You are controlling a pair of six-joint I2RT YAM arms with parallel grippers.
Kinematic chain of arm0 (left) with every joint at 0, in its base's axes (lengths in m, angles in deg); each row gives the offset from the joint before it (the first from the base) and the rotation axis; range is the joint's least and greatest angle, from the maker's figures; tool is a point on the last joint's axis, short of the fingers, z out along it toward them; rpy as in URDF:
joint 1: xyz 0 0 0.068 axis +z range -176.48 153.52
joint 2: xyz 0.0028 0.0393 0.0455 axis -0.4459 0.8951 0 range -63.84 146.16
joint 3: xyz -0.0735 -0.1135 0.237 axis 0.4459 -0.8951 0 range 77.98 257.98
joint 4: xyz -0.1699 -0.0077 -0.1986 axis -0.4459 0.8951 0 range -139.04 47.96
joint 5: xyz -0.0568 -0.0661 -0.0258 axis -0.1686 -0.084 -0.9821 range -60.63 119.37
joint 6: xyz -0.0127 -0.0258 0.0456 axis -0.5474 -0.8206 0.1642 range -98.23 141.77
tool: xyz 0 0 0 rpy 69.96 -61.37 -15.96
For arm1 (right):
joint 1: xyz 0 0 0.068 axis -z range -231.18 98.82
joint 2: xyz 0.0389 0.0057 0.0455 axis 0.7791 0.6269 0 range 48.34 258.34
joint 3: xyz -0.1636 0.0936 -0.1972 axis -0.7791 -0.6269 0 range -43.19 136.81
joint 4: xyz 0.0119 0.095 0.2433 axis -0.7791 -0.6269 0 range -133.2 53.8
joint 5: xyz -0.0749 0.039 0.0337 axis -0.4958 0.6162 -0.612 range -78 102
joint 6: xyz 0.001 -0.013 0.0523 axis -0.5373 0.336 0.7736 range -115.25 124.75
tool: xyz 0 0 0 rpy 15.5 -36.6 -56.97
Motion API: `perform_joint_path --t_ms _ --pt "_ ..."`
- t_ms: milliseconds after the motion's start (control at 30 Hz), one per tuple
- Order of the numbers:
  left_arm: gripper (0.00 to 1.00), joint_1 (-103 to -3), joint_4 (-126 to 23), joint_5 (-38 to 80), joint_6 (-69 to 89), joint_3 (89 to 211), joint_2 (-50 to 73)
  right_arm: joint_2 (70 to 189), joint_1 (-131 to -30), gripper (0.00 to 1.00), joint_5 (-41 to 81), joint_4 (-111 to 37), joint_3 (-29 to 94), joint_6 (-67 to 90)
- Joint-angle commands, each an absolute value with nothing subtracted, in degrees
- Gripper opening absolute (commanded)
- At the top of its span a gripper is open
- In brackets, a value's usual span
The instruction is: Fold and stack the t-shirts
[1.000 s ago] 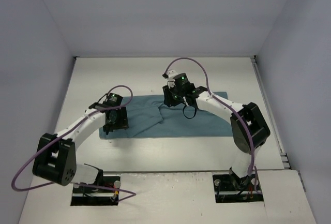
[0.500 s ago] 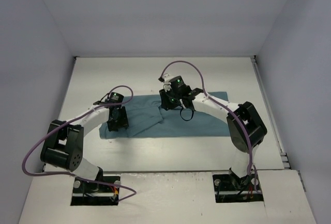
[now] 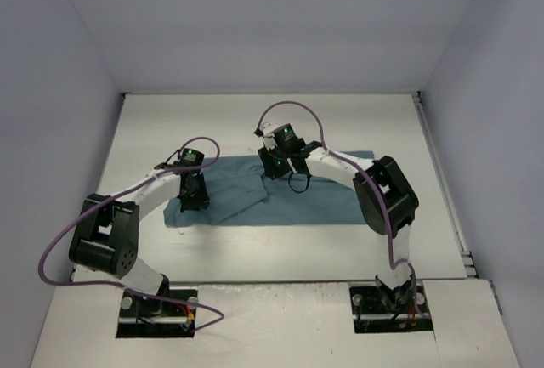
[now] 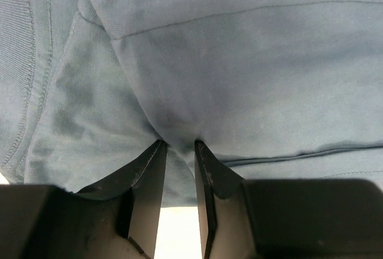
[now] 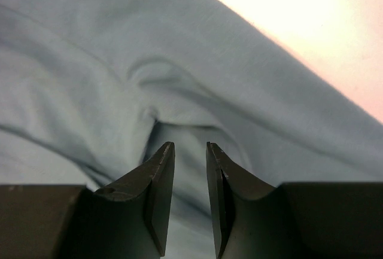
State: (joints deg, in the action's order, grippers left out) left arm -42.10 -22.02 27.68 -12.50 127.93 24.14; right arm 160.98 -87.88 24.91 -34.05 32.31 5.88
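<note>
The teal t-shirt [image 3: 327, 194] lies spread across the middle of the white table, with a diagonal fold left of its centre. My left gripper [image 3: 194, 191] is down on the shirt's left end. In the left wrist view its jaws [image 4: 179, 144] stand narrow, with a ridge of the t-shirt [image 4: 239, 61] lying between them. My right gripper [image 3: 276, 167] sits at the shirt's far edge, near the middle. There the jaws [image 5: 190, 145] are also narrow, and wrinkles in the t-shirt [image 5: 90, 61] run into the gap between them.
The white table [image 3: 255, 249] is closed in by pale walls on the left, back and right. Purple cables loop above both arms. The arm bases [image 3: 157, 304] sit at the near edge.
My left gripper's jaws have closed in on the cloth at the shirt's left end. The right gripper has come down lower, holding its narrow gap.
</note>
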Motion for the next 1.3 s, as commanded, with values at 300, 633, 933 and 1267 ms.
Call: perform_joint_path --t_ms 300,633,933,1267 --pt "0.15 -41.7 -22.1 26.6 -9.4 131.4 22.7 164.1 -87.0 0.27 26.8 -33.0 40.1 0.7" --pt "0.14 -41.7 -20.9 26.9 -8.2 132.7 22.7 167.5 -86.9 0.26 28.8 -33.1 41.8 0.4" --pt "0.14 -41.7 -20.4 27.0 -7.3 133.8 23.3 166.6 -87.2 0.22 31.1 -33.0 38.8 1.8" --pt "0.14 -41.7 -19.6 27.3 -6.5 135.7 24.1 161.1 -88.1 0.2 31.5 -33.0 32.9 3.3"
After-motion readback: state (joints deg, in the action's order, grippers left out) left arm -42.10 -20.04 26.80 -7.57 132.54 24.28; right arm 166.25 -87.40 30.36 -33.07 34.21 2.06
